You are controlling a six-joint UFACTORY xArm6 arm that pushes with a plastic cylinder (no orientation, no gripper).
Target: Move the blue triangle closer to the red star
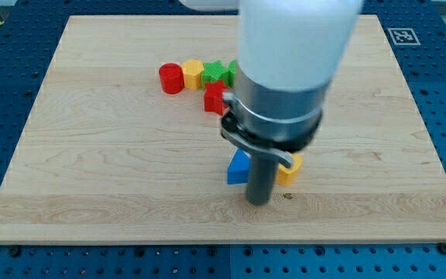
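The blue triangle (238,167) lies on the wooden board, just below the view's middle. The red star (214,98) lies above it, partly hidden behind the arm's body. My tip (259,201) rests on the board just right of and slightly below the blue triangle, about touching its right side. The rod (259,177) hides part of the triangle's right edge.
A red cylinder (171,78), a yellow block (192,74) and a green star (216,74) sit in a row near the view's top, by the red star. A yellow block (289,169) lies right of the rod. The board's edge (223,242) runs along the bottom.
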